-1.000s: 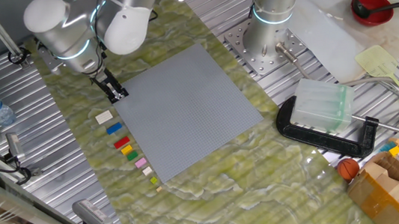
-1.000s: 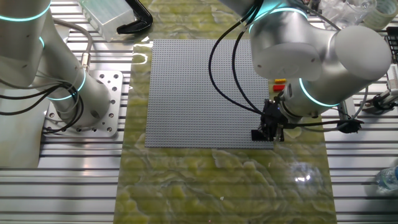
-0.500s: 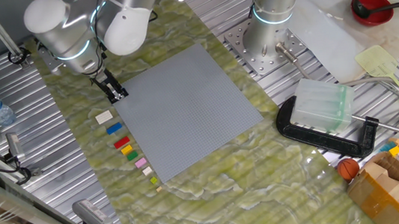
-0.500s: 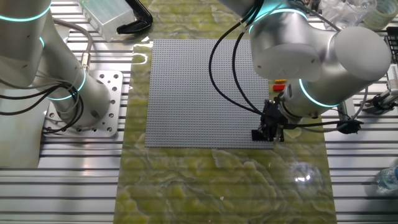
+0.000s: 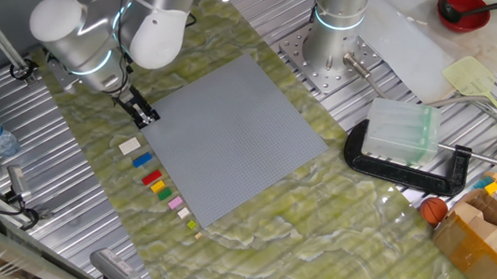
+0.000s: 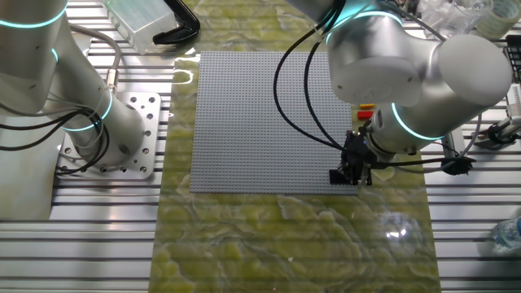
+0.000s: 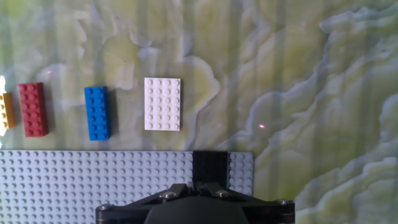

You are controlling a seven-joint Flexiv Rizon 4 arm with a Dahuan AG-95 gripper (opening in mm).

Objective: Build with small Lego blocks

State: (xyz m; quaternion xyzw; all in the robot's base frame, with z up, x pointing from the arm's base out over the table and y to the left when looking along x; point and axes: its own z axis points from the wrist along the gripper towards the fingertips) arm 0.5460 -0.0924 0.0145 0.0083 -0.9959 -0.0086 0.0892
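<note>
Nothing has shifted since a second ago. My tool (image 7: 210, 184) stays low at the grey baseplate (image 5: 230, 142) corner, its fingers closed just above the black block (image 7: 209, 168) sitting on the studs. White block (image 7: 163, 104), blue block (image 7: 97, 112) and red block (image 7: 32, 109) lie beside the plate on the counter (image 5: 269, 240).

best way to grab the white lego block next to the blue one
Come straight down on the white block and close on its two long sides. It lies flat, studs up, on the marble-patterned mat, so the top is open. The gap to the blue block on one long side looks wide enough for a finger, and the other long side has open mat. The baseplate lies off one short end.
</note>
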